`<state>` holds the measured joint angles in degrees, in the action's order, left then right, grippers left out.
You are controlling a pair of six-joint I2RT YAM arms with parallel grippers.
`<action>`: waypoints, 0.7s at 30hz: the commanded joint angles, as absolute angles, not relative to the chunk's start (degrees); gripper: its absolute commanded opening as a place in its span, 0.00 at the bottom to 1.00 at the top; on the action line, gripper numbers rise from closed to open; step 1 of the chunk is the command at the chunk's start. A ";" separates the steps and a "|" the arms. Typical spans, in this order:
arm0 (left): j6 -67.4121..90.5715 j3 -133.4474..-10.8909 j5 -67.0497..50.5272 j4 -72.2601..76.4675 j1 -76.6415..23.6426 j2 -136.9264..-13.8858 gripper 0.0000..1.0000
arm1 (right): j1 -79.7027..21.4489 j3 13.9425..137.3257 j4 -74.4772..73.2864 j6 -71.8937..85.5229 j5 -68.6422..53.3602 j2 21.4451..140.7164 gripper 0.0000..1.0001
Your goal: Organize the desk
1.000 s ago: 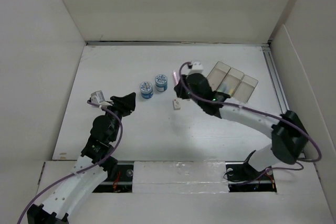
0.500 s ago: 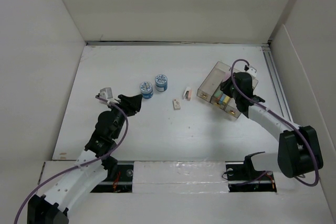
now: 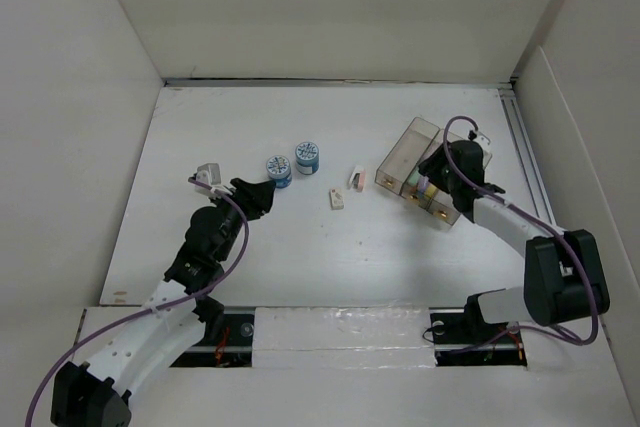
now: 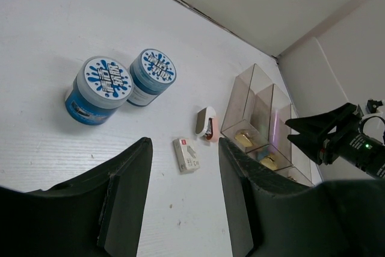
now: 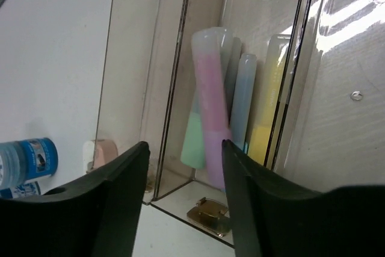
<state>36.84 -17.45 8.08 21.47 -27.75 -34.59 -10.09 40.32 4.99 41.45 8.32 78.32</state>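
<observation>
The white desk (image 3: 240,127) holds two blue jars (image 3: 279,170) (image 3: 307,156), a small white box (image 3: 336,197) and a pink-and-white item (image 3: 355,178). A clear three-compartment tray (image 3: 400,152) lies at the right. My right gripper (image 3: 432,175) is open and empty over the tray. In the right wrist view its jaws (image 5: 185,144) frame a pink marker (image 5: 210,124) that rests in the middle compartment with green, blue and yellow ones. My left gripper (image 3: 256,197) is open and empty, just left of the jars. In the left wrist view (image 4: 183,142) it faces the box (image 4: 187,154).
White panel walls (image 3: 120,37) stand around the desk, and a metal rail (image 3: 522,142) runs along its right edge. Gold clips (image 5: 209,215) are fixed to the front of the tray. The jars (image 4: 98,90) and the tray (image 4: 264,124) also show in the left wrist view.
My right gripper swung from beside the jars to the tray with the pink marker, which now lies in the tray with the jaws apart. My left gripper edged toward the jars.
</observation>
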 commanded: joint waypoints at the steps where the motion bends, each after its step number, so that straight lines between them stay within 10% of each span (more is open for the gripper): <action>1: 35.77 -20.30 7.21 24.17 -27.95 -34.19 0.44 | -9.76 41.05 8.09 41.05 8.17 74.90 0.65; 5: 35.77 -20.13 7.47 24.17 -27.95 -34.19 0.44 | -12.65 40.78 8.52 39.64 9.05 70.07 0.64; 10: 35.60 -20.04 7.73 24.26 -27.95 -34.19 0.44 | -23.36 40.60 12.74 32.28 8.97 68.20 0.05; 13: 35.68 -20.48 7.30 24.08 -27.95 -34.10 0.44 | -32.06 45.16 8.99 28.06 7.74 74.86 0.00; 17: 35.68 -20.30 7.73 23.91 -27.95 -34.37 0.44 | -39.72 50.53 5.89 27.33 8.70 86.11 0.46; 21: 35.60 -19.95 7.65 24.43 -27.95 -34.10 0.44 | -42.35 53.78 5.54 28.21 6.07 94.47 0.68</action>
<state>36.42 -17.54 7.94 21.61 -27.75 -34.65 -41.67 51.13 7.18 29.15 7.20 91.85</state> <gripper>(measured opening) 0.440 0.667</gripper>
